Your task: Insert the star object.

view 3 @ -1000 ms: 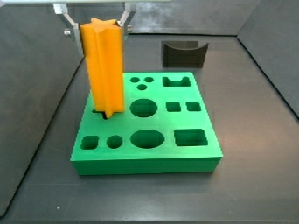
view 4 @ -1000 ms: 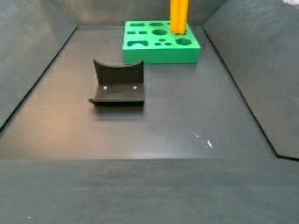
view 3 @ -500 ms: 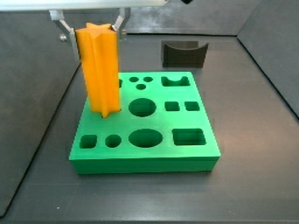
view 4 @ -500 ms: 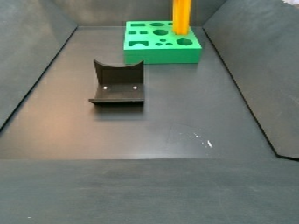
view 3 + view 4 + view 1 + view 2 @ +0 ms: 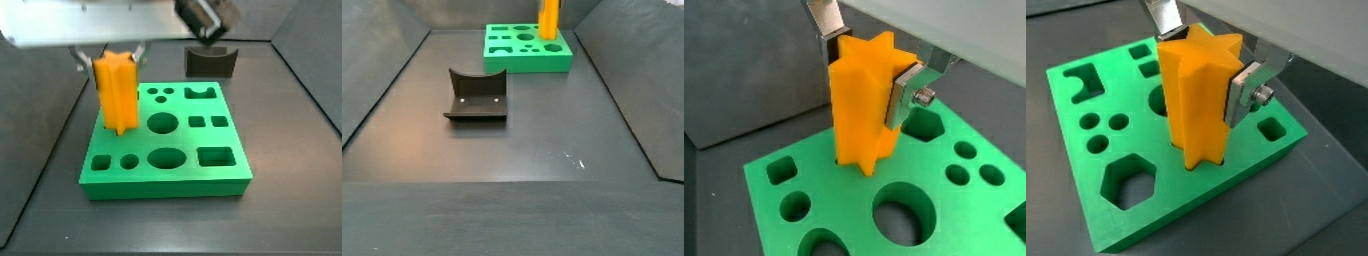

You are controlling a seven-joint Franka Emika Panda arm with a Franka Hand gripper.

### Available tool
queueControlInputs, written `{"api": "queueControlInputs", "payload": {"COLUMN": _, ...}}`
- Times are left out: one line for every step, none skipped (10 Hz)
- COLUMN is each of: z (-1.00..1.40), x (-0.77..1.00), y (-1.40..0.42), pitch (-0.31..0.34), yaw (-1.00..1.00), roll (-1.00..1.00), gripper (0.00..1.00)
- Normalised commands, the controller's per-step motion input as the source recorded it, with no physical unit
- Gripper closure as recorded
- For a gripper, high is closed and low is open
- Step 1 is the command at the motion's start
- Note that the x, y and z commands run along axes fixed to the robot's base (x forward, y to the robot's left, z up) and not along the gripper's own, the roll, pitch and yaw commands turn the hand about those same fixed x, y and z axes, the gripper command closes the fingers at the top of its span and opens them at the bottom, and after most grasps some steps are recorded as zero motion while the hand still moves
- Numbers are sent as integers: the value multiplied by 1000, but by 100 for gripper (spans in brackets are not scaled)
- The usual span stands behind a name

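Orange and ridged, the star (image 5: pixel 1197 100) stands upright between my gripper's (image 5: pixel 1203 55) two silver fingers (image 5: pixel 1244 88), which clamp it near its top in both wrist views; the plates press flat against opposite faces, so I read the grasp as firm. Directly below the gripper lies the green block (image 5: pixel 167 140), and the star's lower end (image 5: pixel 863 160) has entered the block's top face at a hole on its edge row, with a large round hole (image 5: pixel 902 213) just beside it. In a side view the star (image 5: pixel 116 93) rises well above the block, most of its length being uncovered. How deep the tip sits I cannot tell, since the prism itself hides the hole's outline.

Step in hand: insertion, judged to be at an early or middle stage. The next move, as I judge it, calls for straight downward travel with the star kept vertical and its ridges matched to the points of the hole; any twist could jam it. Only once it seats should I part the fingers. The dark notched block (image 5: pixel 476 96) lies well apart from the gripper and plays no part.
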Motion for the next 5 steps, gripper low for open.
{"api": "queueControlInputs", "payload": {"z": -437, "x": 0, "y": -60, "pitch": -124, "yaw": -34, "roll": 129, "gripper": 100}}
{"api": "queueControlInputs", "payload": {"z": -363, "x": 0, "y": -31, "pitch": -147, "yaw": -6, "roll": 90, "gripper": 100}}
{"api": "queueControlInputs", "payload": {"z": -297, "x": -3, "y": 0, "pitch": -154, "yaw": 0, "roll": 23, "gripper": 100}}
{"api": "queueControlInputs", "payload": {"z": -131, "x": 0, "y": 0, "pitch": -176, "yaw": -34, "roll": -11, "gripper": 100}}
{"api": "queueControlInputs", "payload": {"z": 0, "x": 0, "y": 0, "pitch": 0, "yaw": 0, "roll": 0, "gripper": 100}}
